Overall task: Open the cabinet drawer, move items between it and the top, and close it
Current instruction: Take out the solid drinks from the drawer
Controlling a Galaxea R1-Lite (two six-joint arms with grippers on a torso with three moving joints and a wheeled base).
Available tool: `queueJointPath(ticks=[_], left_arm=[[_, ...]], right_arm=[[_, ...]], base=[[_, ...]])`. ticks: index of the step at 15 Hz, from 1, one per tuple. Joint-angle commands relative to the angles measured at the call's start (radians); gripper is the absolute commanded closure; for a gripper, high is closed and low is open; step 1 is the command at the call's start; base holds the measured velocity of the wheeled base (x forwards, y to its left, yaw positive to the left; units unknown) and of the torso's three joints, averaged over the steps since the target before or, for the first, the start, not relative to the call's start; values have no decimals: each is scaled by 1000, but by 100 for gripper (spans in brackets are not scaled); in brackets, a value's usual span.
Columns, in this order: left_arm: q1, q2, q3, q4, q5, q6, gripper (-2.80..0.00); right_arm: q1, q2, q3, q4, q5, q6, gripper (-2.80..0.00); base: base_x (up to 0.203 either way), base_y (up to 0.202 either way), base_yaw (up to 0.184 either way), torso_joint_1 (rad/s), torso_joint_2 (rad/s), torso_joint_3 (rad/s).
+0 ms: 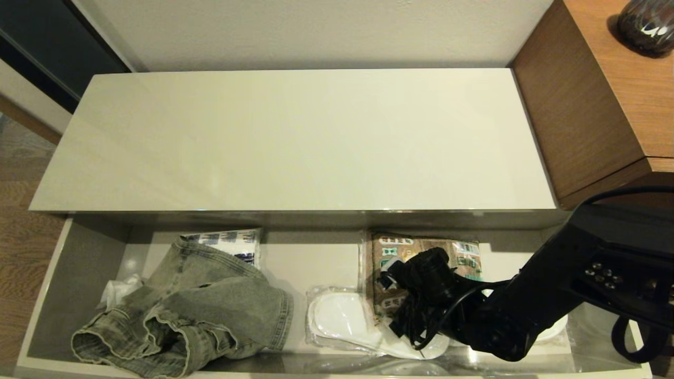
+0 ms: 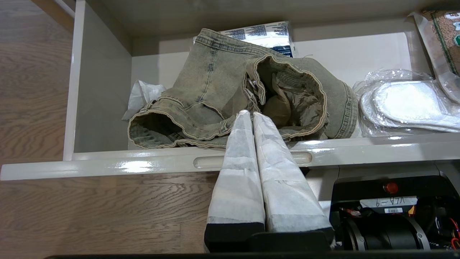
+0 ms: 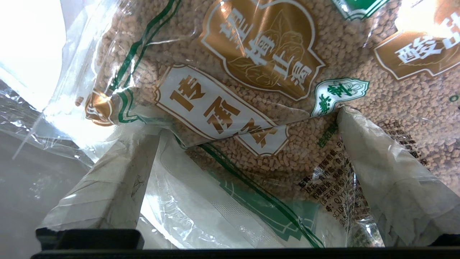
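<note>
You are looking down at the cabinet drawer [image 1: 79, 273] standing pulled out below the top [image 1: 295, 137], whose glossy cream panel is lying bare. Your right gripper [image 3: 248, 133] is reaching down into the right half of the drawer, over the clear bag of brown granules [image 1: 463, 255], and its taped fingers [image 3: 381, 169] are spreading wide apart, one on each side of the near end of the bag, with both tips sitting against the clear plastic; nothing is being squeezed between them. In the right wrist view the bag is filling most of the frame, its green band and gold labels with Chinese characters facing the camera. The bag is lying toward the back of the drawer, partly under the drawer opening's shadow, and its near edge is overlapping the white slippers [image 1: 342, 316] in their clear wrap. The denim garment [image 1: 210, 310] is sitting crumpled in the left half of the drawer, well apart from the bag, with a white printed packet [image 1: 231, 242] peeking out behind it and a scrap of white plastic [image 1: 118, 289] beside it. Your left gripper [image 2: 250, 115] is hanging parked outside the drawer front, its fingers pressing together with nothing between them, pointing toward the garment.
</note>
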Motion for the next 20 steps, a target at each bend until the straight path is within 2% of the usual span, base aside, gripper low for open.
queueJointPath(ticks=[1,4,5,20], left_arm=[[0,2,0,0,0,1,0],[0,2,0,0,0,2,0],[0,2,0,0,0,2,0],[0,3,0,2,0,2,0]], right_arm=[[-14,9,-8,-5,-2,-1,-280],[-14,7,-11,-5,-2,-1,-280],[-14,7,-9,-5,-4,-1,0],[-11,-9,-8,-5,-13,29,0]], base=[[0,0,0,0,0,0],[0,0,0,0,0,0],[0,0,0,0,0,0],[0,0,0,0,0,0]])
